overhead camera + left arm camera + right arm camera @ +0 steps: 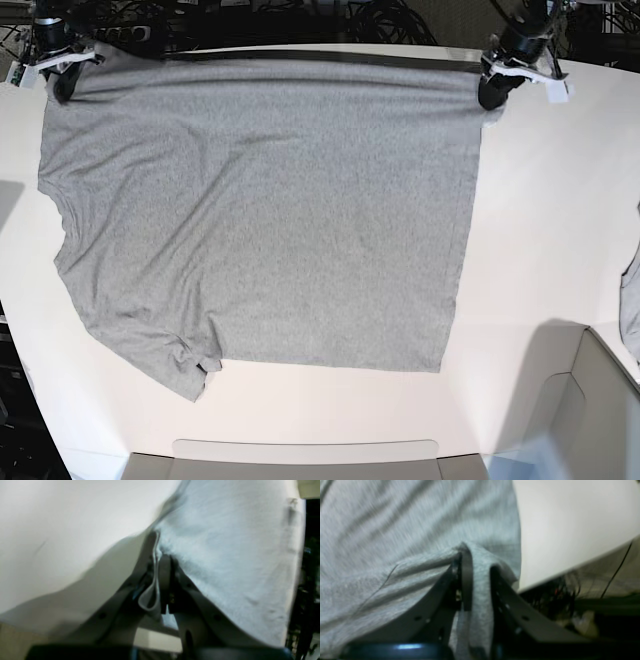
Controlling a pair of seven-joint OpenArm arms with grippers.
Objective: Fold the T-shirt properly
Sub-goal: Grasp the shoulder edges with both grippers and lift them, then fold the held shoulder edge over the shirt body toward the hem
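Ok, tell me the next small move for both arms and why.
Probably carry both held corners together toward the near edge. The left gripper and right gripper each pinch a far corner of the T-shirt, stretching that edge taut well above the table, while the rest lies spread flat.

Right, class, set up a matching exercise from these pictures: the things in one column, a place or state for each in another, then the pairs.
Things:
1. T-shirt
2. left gripper
3. right gripper
4. table

Descriptions:
A. white, beneath the cloth
B. grey, spread flat
C. pinching fabric at the base view's top right
D. pinching fabric at the base view's top left

Pairs: 1-B, 2-C, 3-D, 4-A
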